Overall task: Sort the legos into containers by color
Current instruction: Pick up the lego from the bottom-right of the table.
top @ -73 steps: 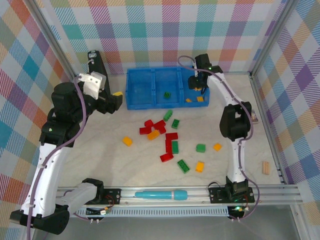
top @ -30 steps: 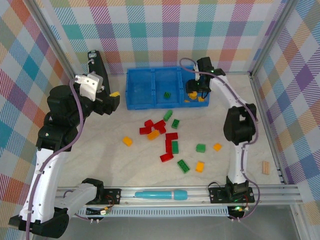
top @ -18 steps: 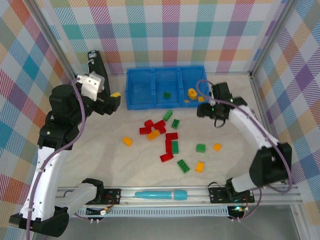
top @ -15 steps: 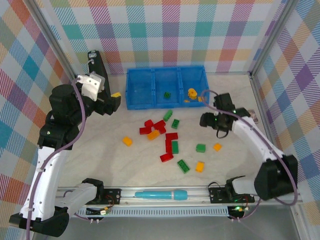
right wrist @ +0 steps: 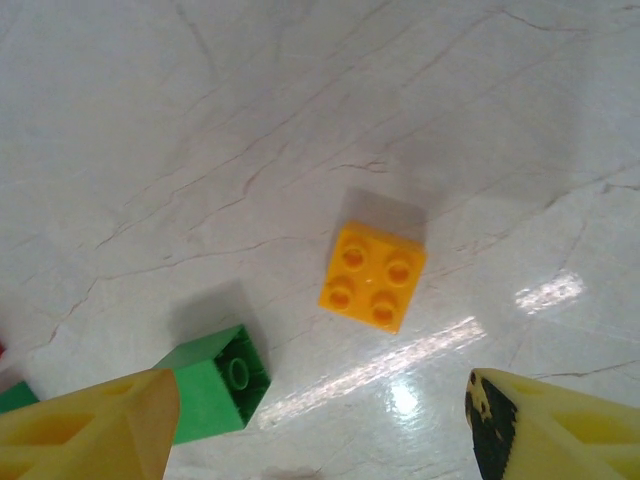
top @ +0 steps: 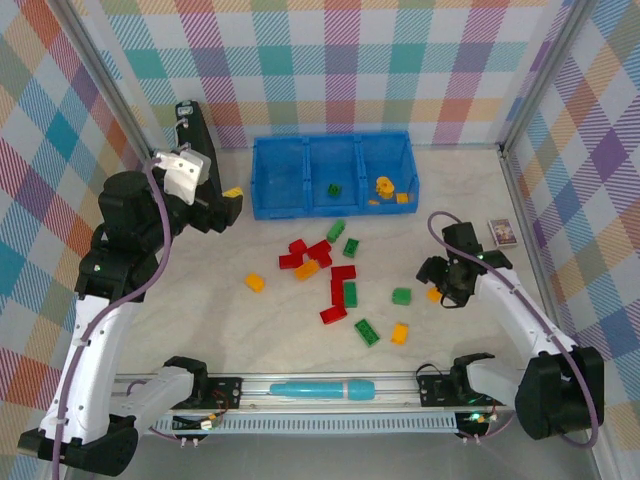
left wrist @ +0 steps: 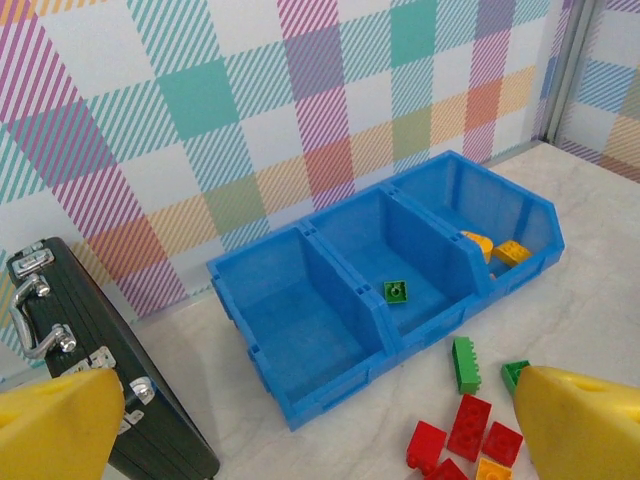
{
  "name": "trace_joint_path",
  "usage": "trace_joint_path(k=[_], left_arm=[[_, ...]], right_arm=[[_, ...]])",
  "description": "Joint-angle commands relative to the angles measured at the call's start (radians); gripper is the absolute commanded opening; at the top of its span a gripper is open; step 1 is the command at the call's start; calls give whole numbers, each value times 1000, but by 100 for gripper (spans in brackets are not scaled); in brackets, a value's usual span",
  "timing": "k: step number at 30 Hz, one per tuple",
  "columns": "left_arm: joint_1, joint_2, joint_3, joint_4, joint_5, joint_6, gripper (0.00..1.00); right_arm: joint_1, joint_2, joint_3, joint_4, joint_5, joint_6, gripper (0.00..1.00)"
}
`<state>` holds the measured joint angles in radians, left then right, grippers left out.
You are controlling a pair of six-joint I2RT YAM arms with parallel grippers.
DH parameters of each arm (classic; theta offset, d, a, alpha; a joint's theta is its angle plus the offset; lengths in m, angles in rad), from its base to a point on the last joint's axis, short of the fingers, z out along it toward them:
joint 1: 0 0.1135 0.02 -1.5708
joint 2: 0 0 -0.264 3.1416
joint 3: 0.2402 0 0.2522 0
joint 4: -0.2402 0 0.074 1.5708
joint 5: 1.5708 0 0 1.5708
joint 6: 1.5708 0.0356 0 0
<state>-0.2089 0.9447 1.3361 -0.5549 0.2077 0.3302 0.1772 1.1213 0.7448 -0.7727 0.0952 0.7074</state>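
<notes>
Bare bench (right wrist: 200, 120) lies all round the orange brick (right wrist: 372, 276) below the wide-spread right gripper (right wrist: 318, 420). Only a green brick (right wrist: 212, 388) sits near, not touching. The blue tray (top: 331, 207) is open from above, with a black case (top: 195, 125) off its left end.

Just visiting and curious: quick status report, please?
Left gripper open, empty, near long blue plastic tray. Right gripper open above small orange four-stud plastic brick on table. Green plastic brick beside it, apart.
</notes>
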Motion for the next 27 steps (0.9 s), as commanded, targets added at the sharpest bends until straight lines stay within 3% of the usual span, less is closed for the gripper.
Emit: trace_joint_path(k=[1, 17, 27], left_arm=[[-8, -18, -3, 10, 13, 6, 100], [-10, -2, -1, 7, 5, 9, 100], [-24, 22, 5, 3, -1, 7, 100]], right_arm=[[-21, 33, -23, 48, -34, 40, 75], [-56, 245, -62, 169, -54, 14, 62], [-70, 283, -49, 179, -44, -34, 45]])
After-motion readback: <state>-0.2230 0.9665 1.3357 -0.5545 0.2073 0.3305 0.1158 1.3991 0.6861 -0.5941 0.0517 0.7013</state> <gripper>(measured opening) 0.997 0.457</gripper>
